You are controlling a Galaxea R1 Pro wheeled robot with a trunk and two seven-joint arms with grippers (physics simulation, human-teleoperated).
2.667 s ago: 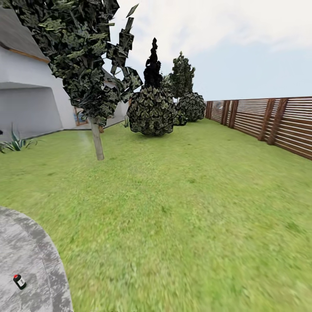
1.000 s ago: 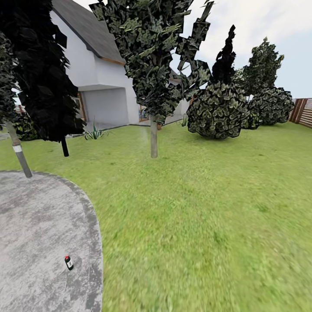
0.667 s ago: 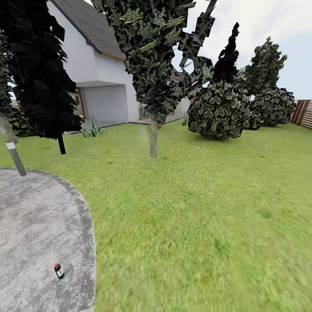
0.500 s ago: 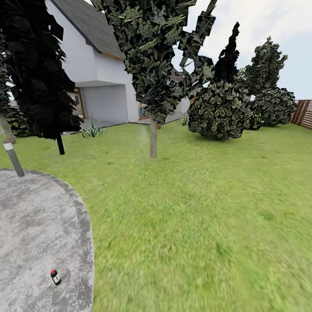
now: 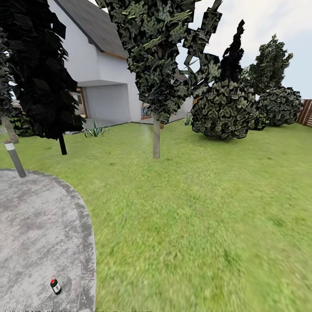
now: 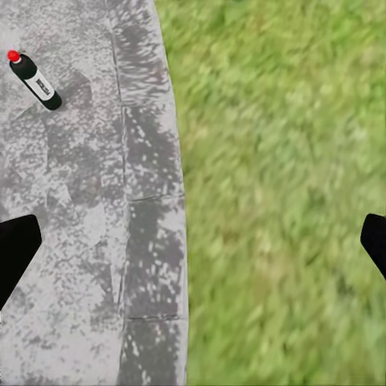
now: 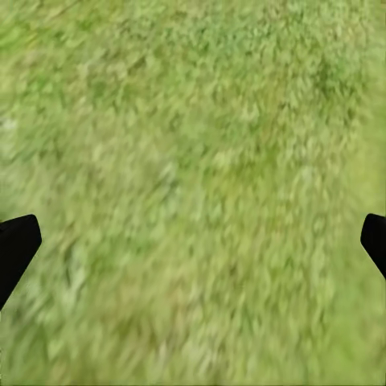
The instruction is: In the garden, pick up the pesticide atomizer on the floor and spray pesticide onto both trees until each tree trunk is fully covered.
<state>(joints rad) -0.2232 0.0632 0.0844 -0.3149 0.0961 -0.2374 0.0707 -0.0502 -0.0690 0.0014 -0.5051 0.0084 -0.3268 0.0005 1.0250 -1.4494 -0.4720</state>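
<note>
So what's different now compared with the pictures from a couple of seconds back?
Mostly the head camera turned left: the fence slid out to the right edge and the house and dark tree came in. Nothing was grasped. The pesticide atomizer stands on the floor as before, both hands open over ground, the pale tree trunk unchanged.

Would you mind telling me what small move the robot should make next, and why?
Probably turn left and roll closer to the pesticide atomizer. It stands on the concrete floor near its rounded edge, low at the left of the head view. The left gripper hangs open above the paving's edge, and the bottle lies beyond its jaws.
</note>
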